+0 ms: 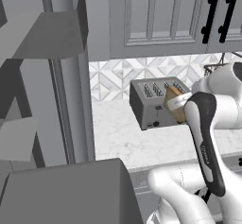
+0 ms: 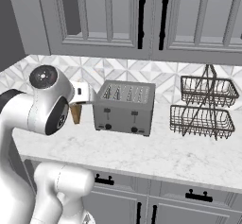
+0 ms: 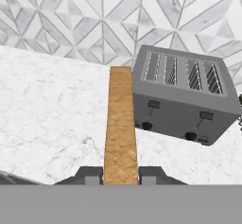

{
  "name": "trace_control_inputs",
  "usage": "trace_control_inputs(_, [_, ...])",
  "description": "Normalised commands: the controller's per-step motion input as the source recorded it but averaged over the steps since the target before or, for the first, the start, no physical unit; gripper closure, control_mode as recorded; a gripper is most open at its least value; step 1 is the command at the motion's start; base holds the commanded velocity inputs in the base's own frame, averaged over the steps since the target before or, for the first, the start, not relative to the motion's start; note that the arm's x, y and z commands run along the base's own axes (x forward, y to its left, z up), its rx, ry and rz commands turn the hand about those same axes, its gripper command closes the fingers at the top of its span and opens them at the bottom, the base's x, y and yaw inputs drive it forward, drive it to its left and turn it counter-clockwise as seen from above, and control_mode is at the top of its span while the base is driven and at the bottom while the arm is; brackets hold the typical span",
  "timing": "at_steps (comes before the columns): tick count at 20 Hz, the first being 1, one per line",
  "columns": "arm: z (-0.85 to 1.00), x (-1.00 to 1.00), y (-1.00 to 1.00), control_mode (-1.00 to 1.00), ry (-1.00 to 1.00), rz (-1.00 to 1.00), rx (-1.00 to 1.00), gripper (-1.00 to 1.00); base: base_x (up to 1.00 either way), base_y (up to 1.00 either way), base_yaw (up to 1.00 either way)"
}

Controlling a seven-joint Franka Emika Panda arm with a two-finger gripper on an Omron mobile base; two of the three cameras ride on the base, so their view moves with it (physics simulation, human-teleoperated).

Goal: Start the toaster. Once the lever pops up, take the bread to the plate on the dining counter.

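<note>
Tan bread — edge-on, clamped in jaws — long axis toward tiled wall

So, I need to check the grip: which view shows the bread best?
The hand view: the bread runs edge-on between the gripper fingers. The left base view shows it partly behind the arm; the right base view shows one corner.
</note>
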Motion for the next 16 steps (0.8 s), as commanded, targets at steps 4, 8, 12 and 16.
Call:
trace_control_inputs(4, [0.00, 0.00, 0.00, 1.00, 0.00, 0.00, 0.00, 1.00, -0.95, -0.34, -0.06])
trace_control_inputs(8, [0.00, 0.00, 0.00, 1.00, 0.00, 0.00, 0.00, 1.00, -0.29, -0.19, -0.73])
trace_control_inputs(12, [0.00, 0.00, 0.00, 1.00, 0.00, 0.00, 0.00, 1.00, 0.00, 0.03, -0.99])
trace_control_inputs(16, [0.00, 0.00, 0.00, 1.00, 0.00, 0.00, 0.00, 1.00, 0.00, 0.08, -0.99])
